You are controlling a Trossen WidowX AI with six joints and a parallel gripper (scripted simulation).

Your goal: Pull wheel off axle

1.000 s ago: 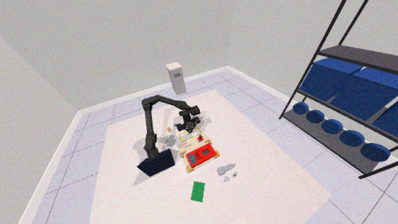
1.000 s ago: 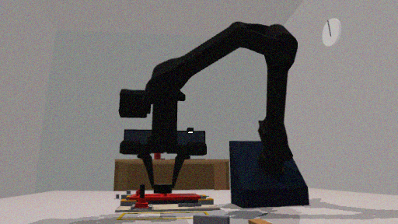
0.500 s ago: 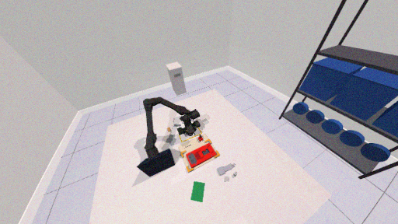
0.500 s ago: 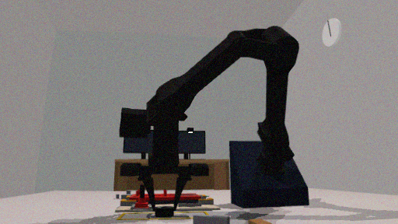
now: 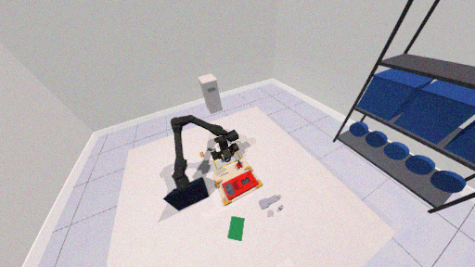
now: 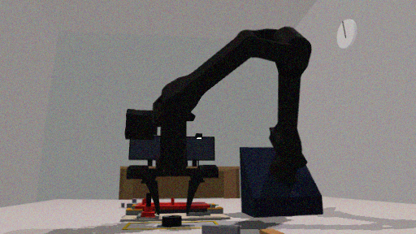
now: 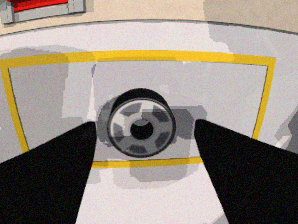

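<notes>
The black wheel (image 7: 141, 129) (image 6: 171, 221), with a grey spoked face, lies flat inside the yellow-outlined marked area (image 7: 150, 55), near its front line in the wrist view. My gripper (image 7: 146, 128) (image 6: 173, 214) is open, its fingers pointing down on either side of the wheel with a gap at each side. In the exterior view the fingertips stand slightly above the wheel. The red axle base (image 5: 239, 165) (image 6: 148, 212) stands beside the marked area, with a dark upright post and no wheel on it. In the top view the arm hides the wheel.
A board with a red panel (image 5: 240, 185) (image 6: 179, 205) lies beyond the marked area. A green rectangle (image 5: 236, 228) and grey pieces (image 5: 269, 202) lie farther off. The arm's dark base (image 5: 186, 195) (image 6: 280, 199) stands to one side. A grey block (image 6: 221, 230) and an orange piece (image 6: 271, 231) are near the exterior camera.
</notes>
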